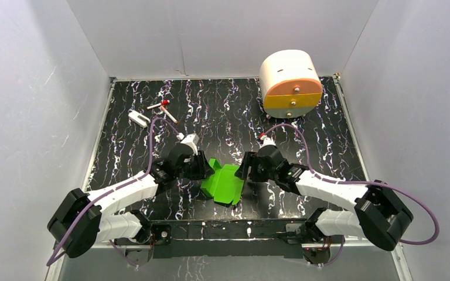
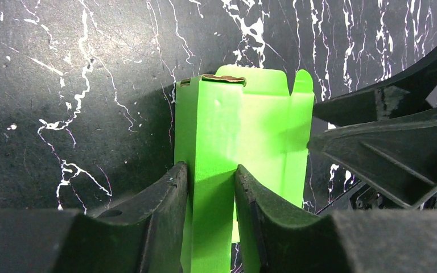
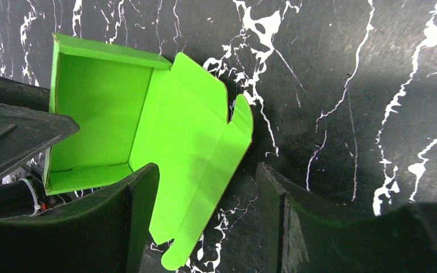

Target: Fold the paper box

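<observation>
Black fingers [image 2: 165,210] of the left gripper [image 2: 211,176] fill the foreground of its wrist view, pressed from both sides against one upright wall of the paper box [image 1: 225,184], so this hand is clenched on the card. From above, the bright green box sits on the black marbled table [image 1: 222,111] midway between the two arms, towards the near edge and well apart from the cream-and-orange drawer unit [image 1: 290,82] at the back. It is half formed: a shallow tray with raised walls, its lid panel and rounded tuck ears lying open towards the right arm. Facing it, the right gripper [image 3: 205,170] stands released, jaws wide, one finger over the lid panel's edge and the other over bare table. Card this thin looks very light and springy; it probably bends readily along its scored lines, buckles anywhere else under a hard squeeze, and slides easily on the smooth top. Hence the sensible holds seem to be a tray wall, as the left has now, and the lid's free edge close to a crease, pinched gently.
</observation>
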Robot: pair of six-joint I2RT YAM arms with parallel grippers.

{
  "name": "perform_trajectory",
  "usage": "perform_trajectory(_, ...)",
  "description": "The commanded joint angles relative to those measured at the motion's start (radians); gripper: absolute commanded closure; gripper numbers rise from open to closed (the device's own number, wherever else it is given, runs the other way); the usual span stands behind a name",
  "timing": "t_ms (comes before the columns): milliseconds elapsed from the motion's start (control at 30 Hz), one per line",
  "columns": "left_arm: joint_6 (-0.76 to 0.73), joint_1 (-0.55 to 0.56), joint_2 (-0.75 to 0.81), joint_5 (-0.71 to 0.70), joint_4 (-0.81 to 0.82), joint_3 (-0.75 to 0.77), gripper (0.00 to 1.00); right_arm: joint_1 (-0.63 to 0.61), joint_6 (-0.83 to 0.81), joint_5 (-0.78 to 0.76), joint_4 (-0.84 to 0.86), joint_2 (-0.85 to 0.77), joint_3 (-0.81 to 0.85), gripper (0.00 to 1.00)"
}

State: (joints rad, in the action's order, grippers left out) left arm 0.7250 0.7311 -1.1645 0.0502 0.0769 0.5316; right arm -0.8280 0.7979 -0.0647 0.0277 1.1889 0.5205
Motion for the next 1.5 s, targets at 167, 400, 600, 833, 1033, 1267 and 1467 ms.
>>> perform_trajectory(167,0.054,-0.006,0.059,-0.036,0.069,-0.048,0.69,0.006,0.022,0.120,0.055,0.076,0.064,0.49)
perform_trajectory(400,0.065,-0.007,0.084,-0.067,0.071,-0.060,0.65,0.007,-0.016,0.118,0.029,0.081,0.104,0.79)
perform_trajectory(600,0.027,-0.008,0.143,-0.112,-0.014,-0.035,0.45,0.029,-0.159,0.087,-0.139,0.112,0.241,1.00)
perform_trajectory(833,-0.057,-0.009,0.255,-0.235,-0.291,0.094,0.24,0.064,-0.421,0.069,-0.386,0.220,0.517,1.00)
perform_trajectory(1033,-0.157,-0.009,0.335,-0.311,-0.504,0.225,0.15,0.079,-0.744,0.070,-0.645,0.371,0.798,1.00)
perform_trajectory(1267,-0.334,-0.009,0.376,-0.516,-0.642,0.296,0.06,0.091,-1.046,0.145,-0.865,0.532,1.044,1.00)
perform_trajectory(1467,-0.408,-0.090,0.445,-0.509,-0.534,0.202,0.07,0.092,-1.284,0.301,-1.045,0.708,1.297,1.00)
